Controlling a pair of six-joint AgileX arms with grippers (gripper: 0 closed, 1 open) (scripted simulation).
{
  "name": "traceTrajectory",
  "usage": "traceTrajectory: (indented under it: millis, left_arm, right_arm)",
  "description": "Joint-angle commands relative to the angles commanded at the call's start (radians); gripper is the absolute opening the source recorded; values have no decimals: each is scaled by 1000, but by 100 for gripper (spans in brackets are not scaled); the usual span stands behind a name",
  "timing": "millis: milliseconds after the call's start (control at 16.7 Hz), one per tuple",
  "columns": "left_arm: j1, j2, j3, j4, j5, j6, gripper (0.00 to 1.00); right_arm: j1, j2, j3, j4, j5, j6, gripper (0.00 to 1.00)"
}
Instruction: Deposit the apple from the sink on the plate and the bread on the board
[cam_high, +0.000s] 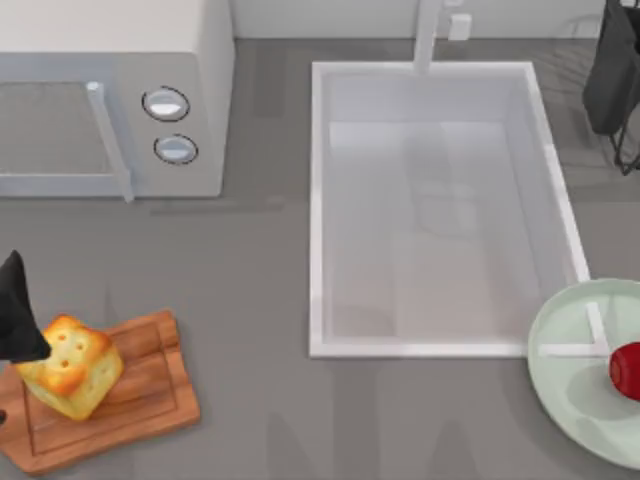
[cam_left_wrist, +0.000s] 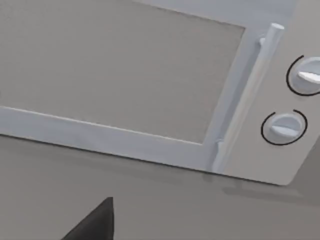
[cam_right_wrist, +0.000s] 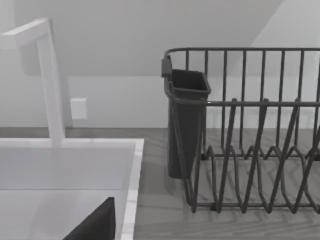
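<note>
The grey desk (cam_high: 260, 300) carries 1 sink, 1 microwave, 1 plate, 1 board, 1 rack, 1 bread piece and 1 apple. The sink (cam_high: 318, 210) is the largest: a white rectangular basin with a raised rim and smooth walls, its faucet (cam_high: 428, 35) rising at the far edge. The microwave (cam_high: 205, 90) stands at the far left, a pale box with a bar handle and 2 round dials. The plate (cam_high: 565, 375) is a round, smooth, mint-green dish at the near right, overlapping the sink's near right corner. The board (cam_high: 150, 400) lies at the near left, brown wood with visible grain, rounded corners and a groove near the edge. A dark wire dish rack (cam_right_wrist: 250, 150) with an attached dark cup stands on the desk just beside the sink's far right side. The bread (cam_high: 72, 366) sits on the board's left part, a chunky golden block with a browned crust and small holes on its face. The apple (cam_high: 627, 370), small, glossy and red, rests on the plate at the right edge. The left claw (cam_high: 18, 320) shows as a dark shape at the left edge, just beside the bread; how far apart its fingers stand cannot be told.
</note>
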Motion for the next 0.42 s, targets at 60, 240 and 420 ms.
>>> traceTrajectory:
  millis: [60, 240, 420]
  left_arm:
    - [10, -62, -37, 36, 0, 63, 100]
    - [31, -186, -120, 117, 1, 191, 100]
    - [37, -217, -143, 140, 1, 223, 100]
  right_arm:
    - [0, 0, 0, 0, 0, 0, 100]
    - [0, 0, 0, 0, 0, 0, 100]
    - [0, 0, 0, 0, 0, 0, 100]
